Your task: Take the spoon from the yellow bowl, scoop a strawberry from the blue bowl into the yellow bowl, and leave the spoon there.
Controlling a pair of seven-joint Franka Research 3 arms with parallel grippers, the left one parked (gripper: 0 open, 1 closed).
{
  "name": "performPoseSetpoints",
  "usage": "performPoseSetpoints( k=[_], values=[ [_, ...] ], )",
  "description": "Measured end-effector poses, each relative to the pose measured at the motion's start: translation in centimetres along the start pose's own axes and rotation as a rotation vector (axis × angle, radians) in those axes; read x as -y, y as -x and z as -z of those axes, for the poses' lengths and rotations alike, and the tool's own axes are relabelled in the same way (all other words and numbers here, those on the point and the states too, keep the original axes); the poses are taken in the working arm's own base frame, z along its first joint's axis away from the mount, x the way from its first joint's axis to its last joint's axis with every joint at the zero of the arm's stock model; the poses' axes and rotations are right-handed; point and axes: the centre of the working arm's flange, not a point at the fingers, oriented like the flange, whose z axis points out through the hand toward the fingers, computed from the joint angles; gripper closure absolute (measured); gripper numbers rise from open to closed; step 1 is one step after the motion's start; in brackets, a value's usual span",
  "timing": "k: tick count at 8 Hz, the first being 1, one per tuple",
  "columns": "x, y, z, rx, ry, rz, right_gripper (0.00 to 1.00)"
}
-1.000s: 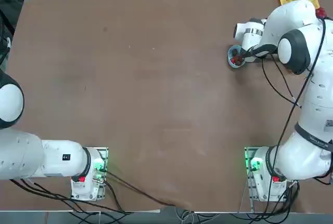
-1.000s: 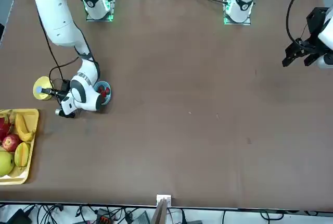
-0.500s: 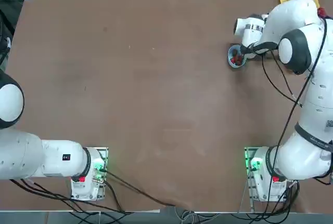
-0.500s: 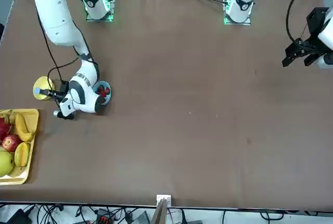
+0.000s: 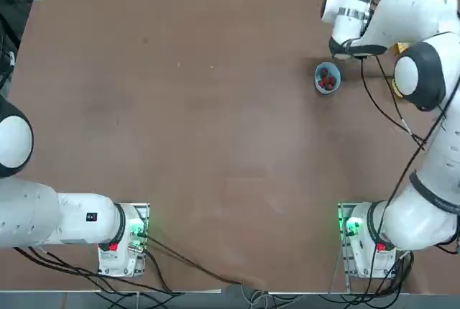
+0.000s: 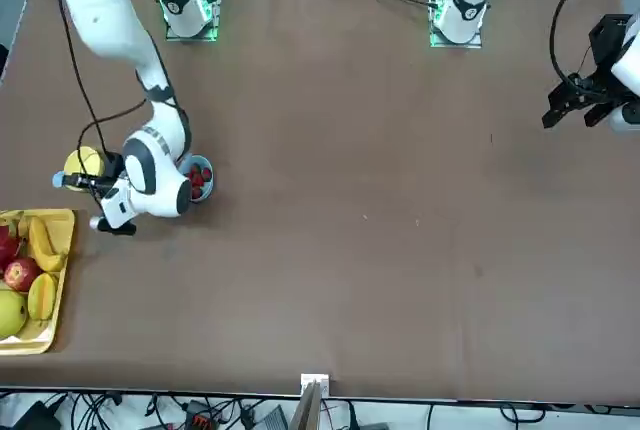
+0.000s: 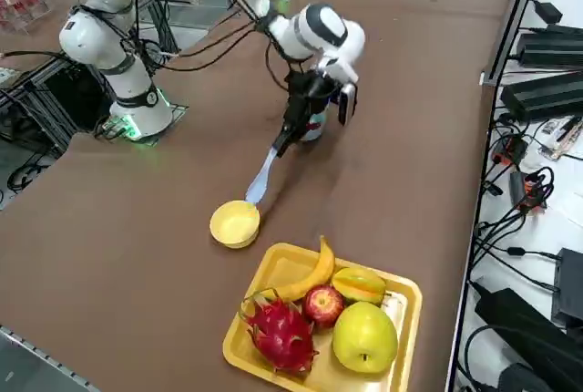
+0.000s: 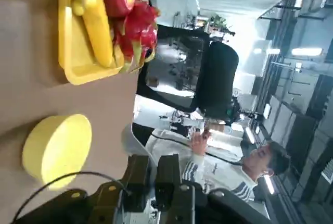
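Right end effector (image 7: 290,133) clamps the handle of the small pale blue-white plastic spoon (image 7: 261,176), holding it above the brown worktop (image 7: 164,182). Small round yellow bowl (image 7: 235,224) sits at the spoon's seven o'clock; small round light-blue bowl (image 5: 328,79) of strawberries lies beside the wrist.

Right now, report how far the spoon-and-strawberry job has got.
Done: the spoon is out of the yellow bowl, gripped in the shut right gripper and raised above the table. In hand: carrying it. Left: scoop a strawberry from the blue bowl, where red berries lie, tip it into the yellow bowl, which looks empty, and leave the spoon there.
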Motion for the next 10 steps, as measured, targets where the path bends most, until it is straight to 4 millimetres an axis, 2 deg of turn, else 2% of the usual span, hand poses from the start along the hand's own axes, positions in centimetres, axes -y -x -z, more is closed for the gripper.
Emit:
performPoseSetpoints(
  k=[3,4,5,6,8,10],
  values=[
    [-5.1,3.5,12.2,0.038,-0.268,-0.008,0.90],
    [-6.7,4.7,15.6,0.052,-0.404,-0.014,0.90],
    [-8.6,5.6,17.6,0.061,-0.543,-0.024,0.90],
    [-10.6,6.1,18.5,0.061,-0.671,-0.037,0.90],
    [-13.2,6.5,18.1,0.058,-0.878,-0.070,0.90],
    [-13.5,6.7,15.8,0.056,-1.057,-0.124,0.90]
  ],
)
